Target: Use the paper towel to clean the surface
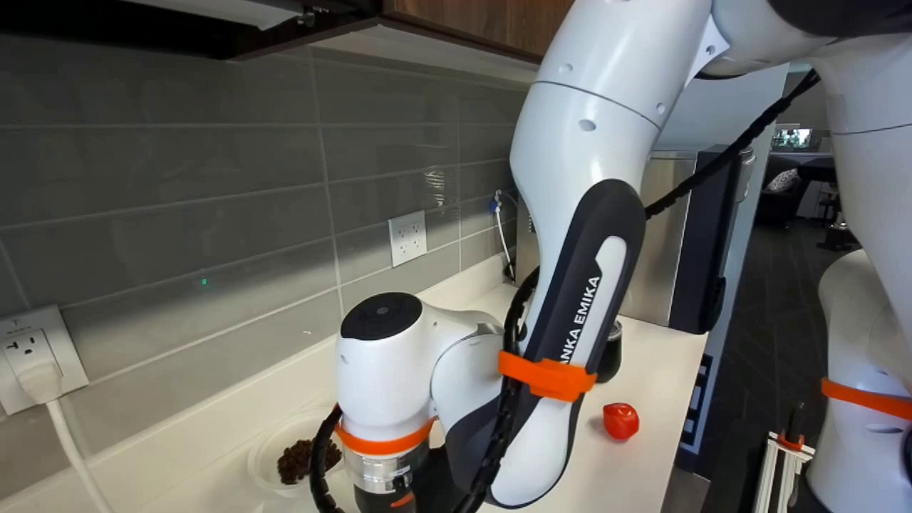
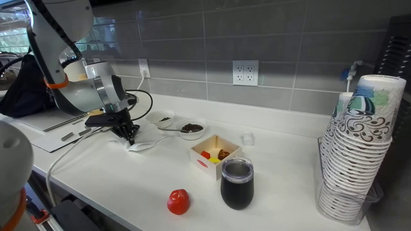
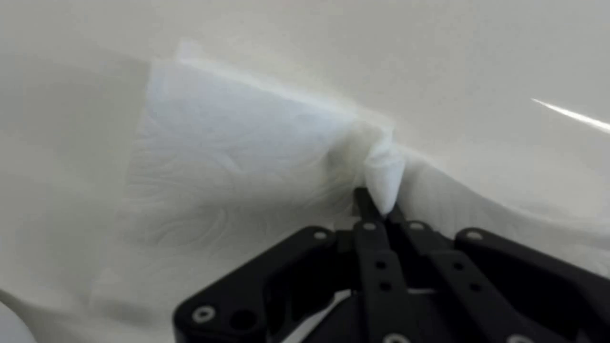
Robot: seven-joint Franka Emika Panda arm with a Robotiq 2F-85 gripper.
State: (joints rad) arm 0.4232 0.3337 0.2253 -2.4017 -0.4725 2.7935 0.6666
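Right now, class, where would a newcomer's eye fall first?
Probably on the white arm, large in an exterior view; its gripper pinches a paper towel on the countertop. Next come stacked paper cups at an exterior view's right, and a round red thing near the black cup.

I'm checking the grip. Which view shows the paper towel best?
The wrist view: the paper towel appears large, pinched fold visible. In exterior views it's small at the gripper, or indiscernible where the arm looms.
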